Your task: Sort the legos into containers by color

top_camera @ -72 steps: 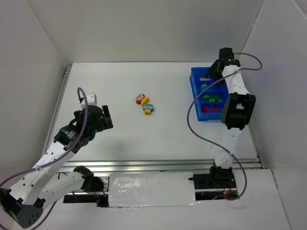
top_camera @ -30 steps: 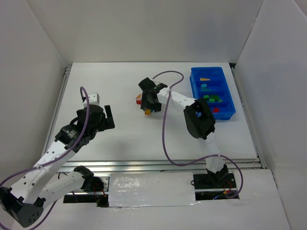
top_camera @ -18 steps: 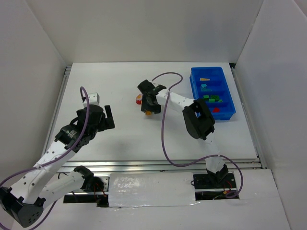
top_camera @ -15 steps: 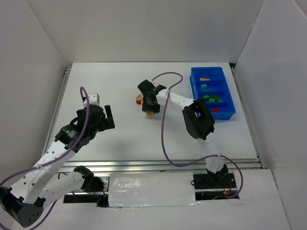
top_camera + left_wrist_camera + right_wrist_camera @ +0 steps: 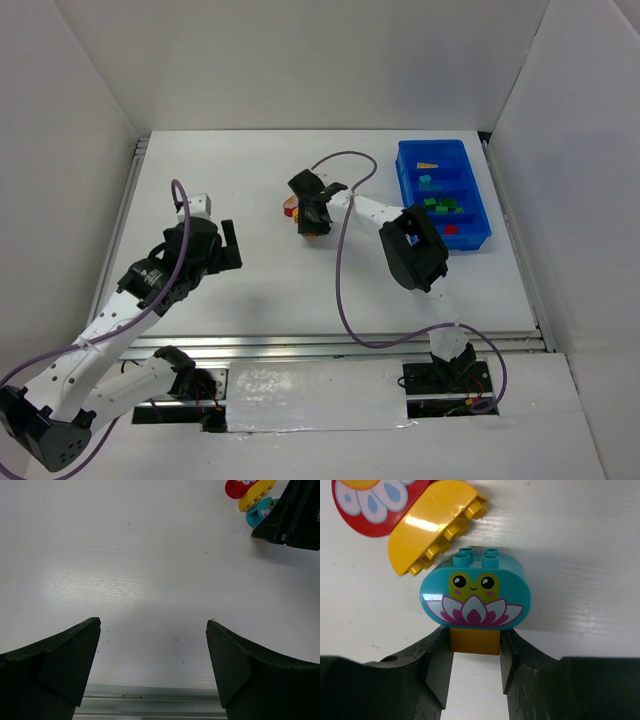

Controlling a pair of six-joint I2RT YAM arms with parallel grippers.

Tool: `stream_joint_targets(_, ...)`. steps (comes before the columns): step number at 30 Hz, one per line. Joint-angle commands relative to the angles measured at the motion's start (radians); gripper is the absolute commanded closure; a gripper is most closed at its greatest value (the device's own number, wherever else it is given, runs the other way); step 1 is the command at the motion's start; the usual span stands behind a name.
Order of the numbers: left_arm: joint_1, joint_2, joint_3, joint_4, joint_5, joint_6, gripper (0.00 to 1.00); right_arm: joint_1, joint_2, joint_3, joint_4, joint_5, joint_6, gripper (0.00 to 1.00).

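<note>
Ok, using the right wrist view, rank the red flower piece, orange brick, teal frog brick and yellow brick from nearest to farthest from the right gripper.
From the right gripper:
1. orange brick, between its fingers.
2. teal frog brick, just beyond the orange one.
3. yellow brick, farther, up-left.
4. red flower piece, farthest, top-left corner.

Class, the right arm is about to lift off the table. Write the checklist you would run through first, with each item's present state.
1. Right tool has a pad on each side of the orange brick: ok.
2. Teal brick free of the orange brick: cannot tell, they meet in the wrist view.
3. Yellow brick and red brick outside the jaws: ok.
4. Bin uncovered, nothing over it: no, the right arm's elbow is over its front-left corner.
5. Left tool open, holding nothing, away from the bricks: ok.
</note>
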Motion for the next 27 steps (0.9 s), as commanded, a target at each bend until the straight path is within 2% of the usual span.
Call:
stream_joint_targets(1, -0.005, 0.011, -0.01, 0.037, 0.028, 0.024, 0.0, -0.006, -0.061, -0.086, 0.062, -0.032, -0.028, 0.89)
stream_joint_targets(2, -0.004, 0.012, -0.008, 0.037, 0.035, 0.024, 0.0, -0.008, -0.081, -0.108, 0.079, -0.051, -0.032, 0.89)
stream_joint_targets(4, -0.005, 0.014, -0.005, 0.038, 0.048, 0.026, 0.0, -0.005, -0.173, -0.2, 0.162, -0.095, -0.058, 1.0)
stream_joint_targets(10, -0.002, 0.072, 0.126, 0.0, 0.158, -0.016, 0.0, -0.005, -0.523, -0.497, 0.381, -0.377, -0.215, 1.0)
stream_joint_targets(12, -0.001, 0.121, 0.209, -0.005, 0.241, -0.032, 0.0, -0.006, -0.662, -0.603, 0.444, -0.524, -0.253, 1.0)
stream_joint_targets(15, -0.002, 0.193, 0.291, 0.021, 0.394, -0.062, 0.0, -0.003, -0.817, -0.703, 0.509, -0.662, -0.25, 1.0)
stream_joint_targets(17, -0.005, 0.245, 0.323, 0.046, 0.519, -0.078, 0.0, 0.011, -0.899, -0.738, 0.512, -0.698, -0.267, 1.0)
stream_joint_targets(22, -0.01, 0.321, 0.352, 0.116, 0.693, -0.124, 0.01, 0.029, -1.017, -0.763, 0.465, -0.707, -0.301, 0.99)
stream_joint_targets(27, -0.018, 0.361, 0.355, 0.196, 0.885, -0.177, 0.06, 0.044, -1.105, -0.787, 0.442, -0.651, -0.293, 0.96)
